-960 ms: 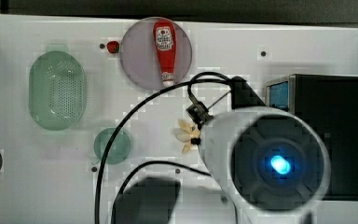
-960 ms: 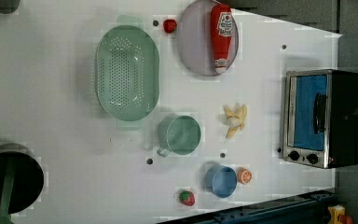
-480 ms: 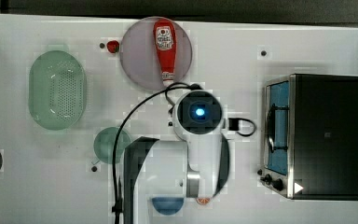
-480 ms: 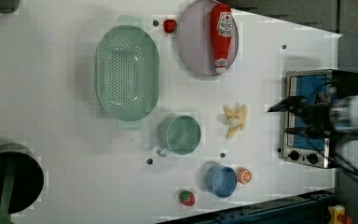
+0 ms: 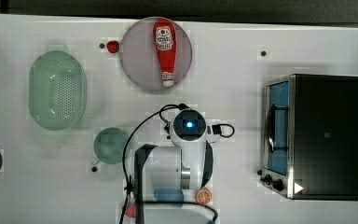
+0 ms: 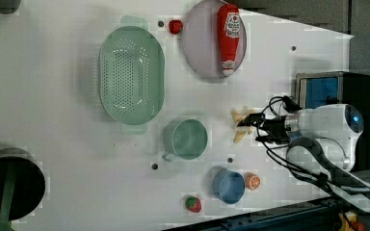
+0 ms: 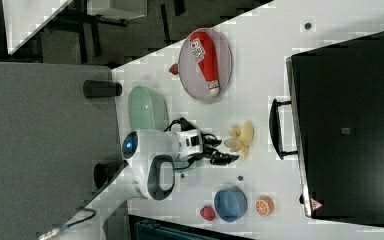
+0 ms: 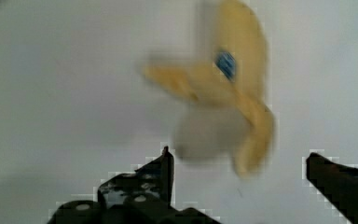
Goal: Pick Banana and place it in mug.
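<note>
The banana (image 6: 241,123) is a pale yellow, peeled-open toy lying on the white table (image 6: 53,144) between the mug and the oven. It also appears as the banana (image 7: 241,137) in the right view and the banana (image 8: 235,95) in the wrist view. My gripper (image 6: 248,125) hovers at the banana's edge, open, with nothing between its fingers (image 8: 161,170); the same open gripper (image 7: 228,151) sits just beside the fruit in the right view. The green mug (image 6: 187,139) stands upright a short way from the banana, on the left view's left, and is the mug (image 5: 111,145). In the top view my arm (image 5: 189,126) covers the banana.
A purple plate (image 5: 137,65) carries a ketchup bottle (image 5: 164,51). A pale-green basket (image 5: 57,90) lies on the top view's left, and a toaster oven (image 5: 321,135) on the top view's right. A blue cup (image 6: 229,186), an orange slice (image 6: 253,181) and a strawberry (image 6: 192,204) sit near the table edge.
My arm has swung in from the left view's right and come down until the gripper is at the banana. The jaws have stayed open. Nothing on the table has moved.
</note>
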Robot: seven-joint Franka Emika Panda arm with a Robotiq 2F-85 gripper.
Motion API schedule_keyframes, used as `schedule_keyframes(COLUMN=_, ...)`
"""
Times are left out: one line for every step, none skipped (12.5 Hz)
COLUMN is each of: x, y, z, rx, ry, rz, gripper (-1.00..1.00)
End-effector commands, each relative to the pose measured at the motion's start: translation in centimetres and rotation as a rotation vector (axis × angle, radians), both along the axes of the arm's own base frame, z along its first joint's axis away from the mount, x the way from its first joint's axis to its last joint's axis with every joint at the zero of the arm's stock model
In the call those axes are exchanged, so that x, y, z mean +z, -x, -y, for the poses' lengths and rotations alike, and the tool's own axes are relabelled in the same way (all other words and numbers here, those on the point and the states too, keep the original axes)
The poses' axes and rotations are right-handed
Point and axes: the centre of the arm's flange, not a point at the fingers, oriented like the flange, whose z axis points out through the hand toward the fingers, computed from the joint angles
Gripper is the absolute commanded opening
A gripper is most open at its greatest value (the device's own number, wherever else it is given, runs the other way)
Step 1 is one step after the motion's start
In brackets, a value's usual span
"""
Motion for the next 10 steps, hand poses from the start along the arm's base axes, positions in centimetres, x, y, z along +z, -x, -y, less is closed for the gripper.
schedule_keyframes(x=0.0, y=-1.7, z=1.1, rx=0.07, ry=-0.001, rz=0.077, gripper=1.0)
schedule_keyframes(x=-1.1, y=-1.5, z=1.1, rx=0.071, ry=-0.001, rz=0.075, gripper=1.0)
schedule_keyframes(x=-1.9, y=-1.3, z=1.1, rx=0.073, ry=-0.001, rz=0.073, gripper=0.93)
schedule_keyframes(x=-2.5, y=-1.2, z=1.0, rx=0.073, ry=-0.001, rz=0.071, gripper=0.7)
schedule_keyframes(x=-2.7, y=-1.2, z=1.0, rx=0.075, ry=-0.001, rz=0.08, gripper=0.44)
schedule_keyframes(x=-2.6, y=-1.3, z=0.9, rx=0.076, ry=-0.001, rz=0.089, gripper=0.19)
schedule_keyframes(x=-2.8, y=-0.9, z=0.9, rx=0.075, ry=-0.002, rz=0.081, gripper=-0.04)
schedule_keyframes(x=-2.8, y=-0.9, z=0.9, rx=0.076, ry=-0.002, rz=0.082, gripper=-0.26)
schedule_keyframes(x=-2.7, y=-0.9, z=1.0, rx=0.075, ry=-0.001, rz=0.085, gripper=-0.43)
schedule_keyframes(x=-2.4, y=-1.0, z=1.1, rx=0.072, ry=0.0, rz=0.091, gripper=-0.43)
